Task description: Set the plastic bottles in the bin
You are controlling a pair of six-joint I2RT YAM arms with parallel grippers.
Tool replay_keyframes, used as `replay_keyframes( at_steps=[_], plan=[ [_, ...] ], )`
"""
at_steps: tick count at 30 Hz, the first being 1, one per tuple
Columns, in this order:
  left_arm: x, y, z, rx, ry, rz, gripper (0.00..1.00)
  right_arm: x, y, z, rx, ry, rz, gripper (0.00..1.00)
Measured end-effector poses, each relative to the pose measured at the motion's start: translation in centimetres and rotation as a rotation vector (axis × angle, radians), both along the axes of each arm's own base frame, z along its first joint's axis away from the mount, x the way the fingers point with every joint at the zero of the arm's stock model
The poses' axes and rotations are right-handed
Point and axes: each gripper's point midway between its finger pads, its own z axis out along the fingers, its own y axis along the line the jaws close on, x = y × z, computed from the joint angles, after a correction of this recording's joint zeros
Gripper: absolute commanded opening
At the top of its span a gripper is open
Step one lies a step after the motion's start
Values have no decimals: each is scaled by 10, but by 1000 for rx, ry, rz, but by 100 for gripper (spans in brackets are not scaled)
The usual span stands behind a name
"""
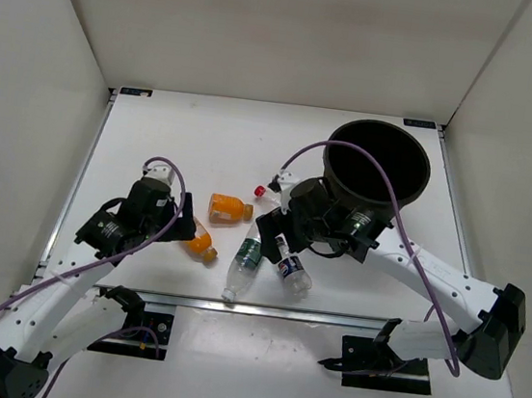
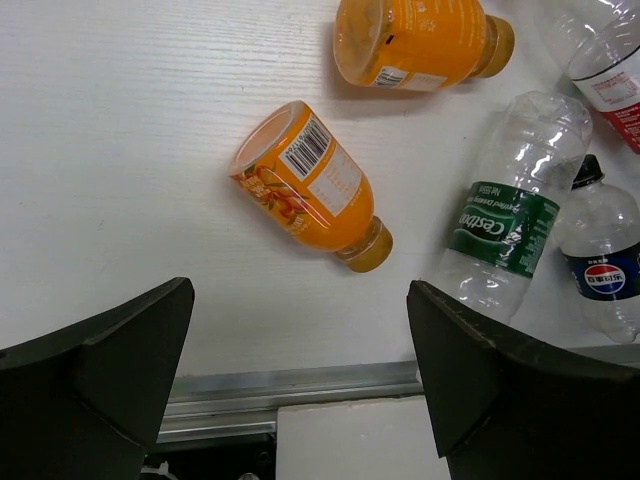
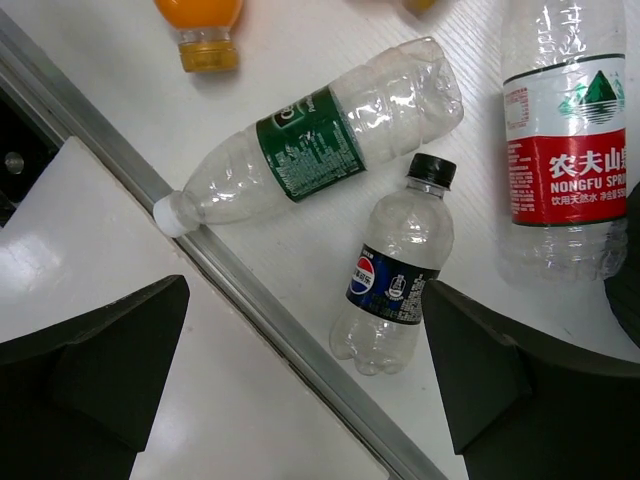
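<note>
Several plastic bottles lie on the white table. One orange-filled bottle (image 1: 230, 208) lies mid-table, and also shows in the left wrist view (image 2: 420, 42). A second orange bottle (image 1: 202, 245) lies in front of my left fingers (image 2: 312, 187). A clear green-label bottle with a white cap (image 1: 244, 266) (image 3: 310, 140) rests by the front rail. A small clear blue-label bottle with a black cap (image 1: 293, 270) (image 3: 395, 280) lies beside it. A red-label bottle (image 3: 565, 150) lies mostly under my right arm. The black bin (image 1: 377, 164) stands upright at the back right. My left gripper (image 1: 188, 226) (image 2: 300, 380) and my right gripper (image 1: 276, 237) (image 3: 305, 370) are both open and empty above the table.
A metal rail (image 3: 260, 300) runs along the table's front edge, right by the green-label and blue-label bottles. White walls enclose the left, back and right sides. The right arm's purple cable (image 1: 350, 147) arcs across the bin's mouth.
</note>
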Motion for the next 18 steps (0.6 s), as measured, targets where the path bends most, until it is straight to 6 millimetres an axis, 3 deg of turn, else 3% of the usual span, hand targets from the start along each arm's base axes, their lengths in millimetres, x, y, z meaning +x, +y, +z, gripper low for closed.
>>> replay_keyframes(
  at_steps=[9,18],
  plan=[
    [3,-2,3,-11,-17,-12,99,-13,-2,-10,13,-29,53,99],
    [13,-20,9,-69,-43,-67,98,-27,-18,-60,-85,-26,91,99]
  ],
)
